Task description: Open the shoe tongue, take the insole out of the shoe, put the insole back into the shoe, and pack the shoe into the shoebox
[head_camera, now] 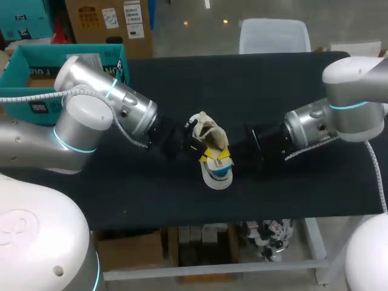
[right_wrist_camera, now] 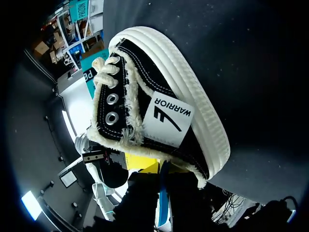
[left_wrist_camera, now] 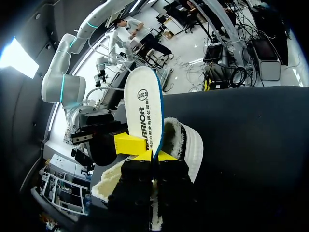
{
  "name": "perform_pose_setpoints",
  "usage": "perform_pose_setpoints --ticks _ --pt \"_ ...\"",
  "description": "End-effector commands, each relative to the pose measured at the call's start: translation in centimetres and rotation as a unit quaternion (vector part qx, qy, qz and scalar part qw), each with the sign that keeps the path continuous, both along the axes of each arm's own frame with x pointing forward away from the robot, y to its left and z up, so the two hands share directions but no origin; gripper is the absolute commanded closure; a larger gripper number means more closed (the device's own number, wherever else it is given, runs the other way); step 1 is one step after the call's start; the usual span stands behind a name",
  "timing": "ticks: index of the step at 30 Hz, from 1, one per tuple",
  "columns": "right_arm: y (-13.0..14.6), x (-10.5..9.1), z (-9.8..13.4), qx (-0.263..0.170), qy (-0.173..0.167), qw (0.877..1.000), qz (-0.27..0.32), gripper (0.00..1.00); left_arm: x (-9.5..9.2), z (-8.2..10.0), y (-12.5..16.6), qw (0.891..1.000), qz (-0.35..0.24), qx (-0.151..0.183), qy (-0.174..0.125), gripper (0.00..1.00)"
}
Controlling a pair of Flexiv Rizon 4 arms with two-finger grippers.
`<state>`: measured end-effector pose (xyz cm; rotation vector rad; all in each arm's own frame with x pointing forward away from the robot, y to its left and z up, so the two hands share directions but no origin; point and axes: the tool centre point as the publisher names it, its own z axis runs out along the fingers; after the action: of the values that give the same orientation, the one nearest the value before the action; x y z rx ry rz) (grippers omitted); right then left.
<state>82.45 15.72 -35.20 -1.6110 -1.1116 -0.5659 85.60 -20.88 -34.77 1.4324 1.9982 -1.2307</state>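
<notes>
A black shoe [head_camera: 209, 129] with a white sole and fleece lining stands upright on its sole at the middle of the black table [head_camera: 273, 85]. In the right wrist view the shoe [right_wrist_camera: 159, 82] sits just ahead of my right gripper. The white, blue-edged insole [head_camera: 218, 176] sticks out of the shoe's heel end toward the table's front. My left gripper [left_wrist_camera: 153, 155] is shut on the insole [left_wrist_camera: 142, 106], which stands upright between its yellow tips, with the shoe [left_wrist_camera: 188, 145] beside it. My right gripper [right_wrist_camera: 161, 166] is shut on the insole's edge [right_wrist_camera: 162, 205] from the other side. The teal shoebox [head_camera: 24, 66] stands open at the far left.
My two arms meet over the shoe, the left gripper [head_camera: 201, 156] and right gripper [head_camera: 227, 155] nearly touching. The table's front edge runs just below the insole.
</notes>
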Motion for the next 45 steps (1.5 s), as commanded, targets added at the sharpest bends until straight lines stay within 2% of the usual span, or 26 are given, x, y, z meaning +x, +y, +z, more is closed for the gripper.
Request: perform_pose_setpoints --ticks 1,8,14,15,16,17,18,19,21,22,25,32,37,39,40,45 --pt "0.9 1.3 -0.7 0.003 0.006 1.000 0.013 1.00 0.7 -0.3 -0.8 1.000 0.000 0.001 0.003 1.00" --pt "1.1 2.0 -1.2 -0.003 0.012 1.000 0.018 1.00 1.2 -0.6 -1.1 1.000 0.007 0.005 0.008 1.00" --pt "0.8 1.3 -0.6 0.000 0.006 1.000 0.007 1.00 1.0 -0.5 -0.9 1.000 0.008 0.003 0.009 1.00" --pt "0.8 1.1 -0.4 0.001 0.002 1.000 0.005 0.96 1.0 -0.5 -0.9 1.000 0.008 0.002 0.010 1.00" --pt "0.7 0.8 -0.2 0.001 -0.001 1.000 0.002 0.75 0.9 -0.5 -0.8 1.000 0.009 0.001 0.010 1.00" --pt "0.7 0.5 0.1 0.001 -0.005 1.000 0.000 0.60 0.9 -0.5 -0.8 1.000 0.010 0.000 0.010 1.00" --pt "0.6 0.1 0.3 0.001 -0.009 1.000 -0.003 0.45 0.8 -0.5 -0.7 1.000 0.010 -0.001 0.010 1.00" --pt "0.5 -0.2 0.5 0.002 -0.014 1.000 -0.007 0.37 0.8 -0.5 -0.7 1.000 0.011 -0.001 0.010 1.00" --pt "0.2 -0.9 0.8 0.004 -0.020 1.000 -0.012 0.45 0.7 -0.4 -0.6 1.000 0.013 -0.003 0.010 1.00" --pt "0.1 -1.2 0.9 0.005 -0.021 1.000 -0.016 0.53 0.7 -0.4 -0.5 1.000 0.013 -0.003 0.010 1.00" --pt "-0.3 -1.8 0.9 0.009 -0.025 0.999 -0.021 0.62 0.5 -0.4 -0.3 1.000 0.015 -0.006 0.011 1.00" --pt "-0.5 -2.4 1.2 0.011 -0.029 0.999 -0.024 0.75 0.4 -0.2 -0.2 1.000 0.018 -0.009 0.011 1.00" --pt "-0.8 -2.1 1.0 0.013 -0.027 0.999 -0.025 0.71 0.3 -0.1 -0.1 1.000 0.020 -0.012 0.011 1.00" --pt "-0.8 -2.0 0.9 0.014 -0.026 0.999 -0.024 0.85 0.3 0.0 -0.1 1.000 0.020 -0.012 0.010 1.00" --pt "-0.8 -1.9 0.9 0.018 -0.026 0.999 -0.024 1.00 0.3 0.0 -0.1 1.000 0.020 -0.013 0.010 1.00" --pt "-0.5 -1.8 0.7 0.021 -0.027 0.999 -0.018 1.00 -0.2 0.4 0.1 1.000 0.020 -0.013 0.010 1.00"
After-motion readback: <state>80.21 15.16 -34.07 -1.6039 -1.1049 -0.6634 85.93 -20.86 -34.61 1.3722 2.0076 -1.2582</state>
